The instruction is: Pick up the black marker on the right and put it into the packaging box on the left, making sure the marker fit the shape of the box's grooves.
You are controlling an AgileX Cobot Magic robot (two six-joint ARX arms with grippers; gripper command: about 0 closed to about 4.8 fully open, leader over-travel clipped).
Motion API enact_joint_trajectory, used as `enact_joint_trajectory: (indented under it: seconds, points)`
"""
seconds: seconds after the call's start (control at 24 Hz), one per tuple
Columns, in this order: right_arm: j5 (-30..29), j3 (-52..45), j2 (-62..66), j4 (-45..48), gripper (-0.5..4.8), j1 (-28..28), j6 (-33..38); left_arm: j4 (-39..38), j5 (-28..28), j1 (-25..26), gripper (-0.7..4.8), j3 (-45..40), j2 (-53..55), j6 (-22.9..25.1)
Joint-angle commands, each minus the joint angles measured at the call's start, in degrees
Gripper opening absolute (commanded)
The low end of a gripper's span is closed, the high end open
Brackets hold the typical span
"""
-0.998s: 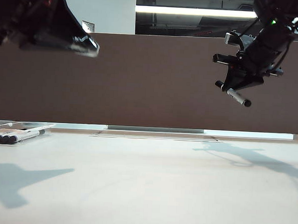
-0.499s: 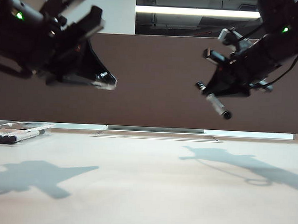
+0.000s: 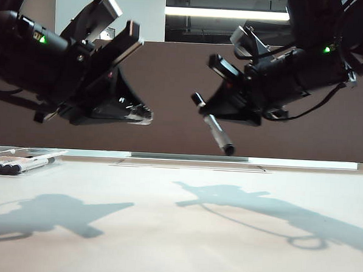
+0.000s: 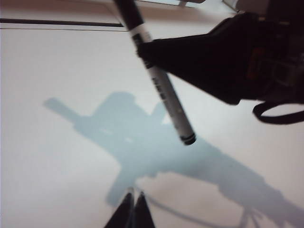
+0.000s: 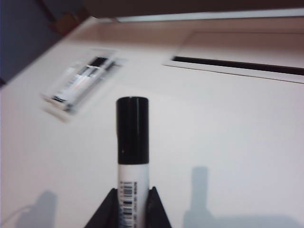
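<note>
The right gripper [image 5: 133, 202] hung high above the table, clamped on the marker [image 5: 132, 142]. The left gripper [image 4: 133, 204], fingers together, hovered beside it; the box [image 3: 22, 154] lay far beyond.

A bright ceiling strip light [image 3: 236, 14] glows at the far wall. The pale table [image 3: 182, 233] is evenly lit, carrying soft-edged arm shadows. Both arms read as near-black silhouettes — little detail. The box [image 5: 83, 83] is blurred in the right wrist view.
</note>
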Motion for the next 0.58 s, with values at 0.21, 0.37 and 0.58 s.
enact_joint_trajectory:
  seconds: [0.21, 0.37, 0.58]
  points:
    - [-3.5, -2.5, -0.5, 5.6, -0.06, 0.9, 5.4, 4.4, 0.2, -1.1, -0.05, 0.1, 0.0, -3.8]
    - [-7.5, -2.5, -0.5, 7.8, -0.06, 1.1, 5.6, 6.2, 0.2, -1.1, -0.05, 0.1, 0.7, -6.4]
    - [-12.3, -2.5, -0.1, 9.9, -0.06, 1.1, 8.0, 9.8, 0.2, -2.3, 0.79, 0.3, 5.5, -12.2]
